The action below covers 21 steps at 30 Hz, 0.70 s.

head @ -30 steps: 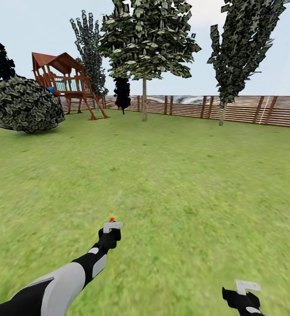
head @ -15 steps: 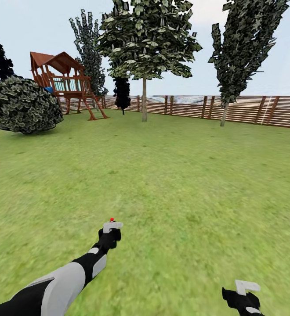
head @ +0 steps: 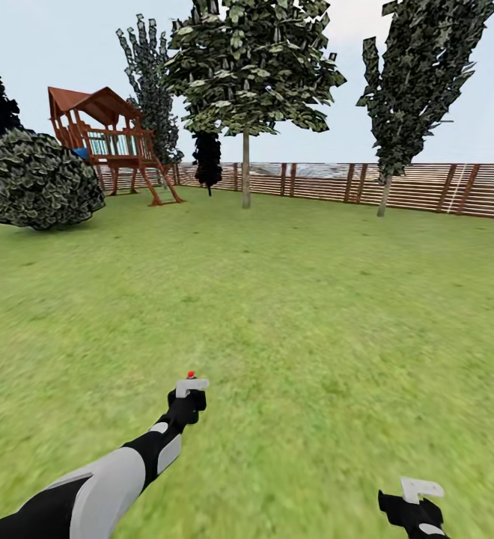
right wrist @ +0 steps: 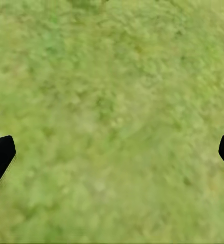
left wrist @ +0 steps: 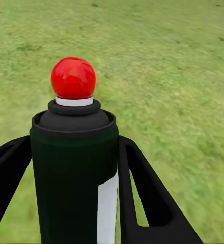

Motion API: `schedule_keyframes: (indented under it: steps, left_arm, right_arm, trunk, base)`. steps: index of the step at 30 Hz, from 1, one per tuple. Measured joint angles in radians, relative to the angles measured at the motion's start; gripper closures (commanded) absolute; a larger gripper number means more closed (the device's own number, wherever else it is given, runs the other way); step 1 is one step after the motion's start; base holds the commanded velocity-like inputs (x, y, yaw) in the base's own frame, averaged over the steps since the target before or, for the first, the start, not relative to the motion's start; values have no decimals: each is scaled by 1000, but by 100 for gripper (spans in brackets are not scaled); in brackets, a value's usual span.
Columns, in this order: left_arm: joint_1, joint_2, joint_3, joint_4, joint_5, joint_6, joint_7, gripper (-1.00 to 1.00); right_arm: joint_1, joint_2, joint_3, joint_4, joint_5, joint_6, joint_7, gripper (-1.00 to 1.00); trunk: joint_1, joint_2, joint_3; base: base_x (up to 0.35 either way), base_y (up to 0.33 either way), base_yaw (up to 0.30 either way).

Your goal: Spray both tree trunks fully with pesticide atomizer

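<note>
Nearest, low over blurred green lawn point(head: 299, 314): left hand point(head: 190, 391) stretched forward on its black-and-grey arm, clamped on the pesticide atomizer point(left wrist: 75, 168), black fingers point(left wrist: 147, 198) pressed to either side of the dark can with its white label strip, red ball-shaped cap on top, upright in the grip, well above the grass. Right hand point(head: 415, 503) at the lower right corner of the head view, fingers spread wide apart at the far edges of the right wrist view, nothing between them but grass. Beyond, wide flat turf, patchy in tone, bare out to the boundary. Further back on the left, a big rounded shrub point(head: 39, 180) sitting on the grass, and behind it a wooden play tower point(head: 108, 138) with a brown roof and ladder. Near the middle, one of the trees point(head: 248, 67), broad-leaved canopy over a slim straight tree trunk point(head: 245, 171), standing just before the brown slat fence point(head: 427, 187). Right of it, a second tree point(head: 415, 82) with a leaning trunk by the fence. Dark narrow cypress-like trees point(head: 151, 82) behind the tower. Pale blue sky above.
</note>
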Motion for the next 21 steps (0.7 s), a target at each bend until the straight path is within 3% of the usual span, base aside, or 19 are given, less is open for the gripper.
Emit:
schedule_keyframes:
  steps: [21]
  left_arm:
    - [0, 0, 0, 0, 0, 0, 0, 100]
  right_arm:
    - [0, 0, 0, 0, 0, 0, 0, -100]
  trunk:
    - [0, 0, 0]
  base:
    - [350, 0, 0]
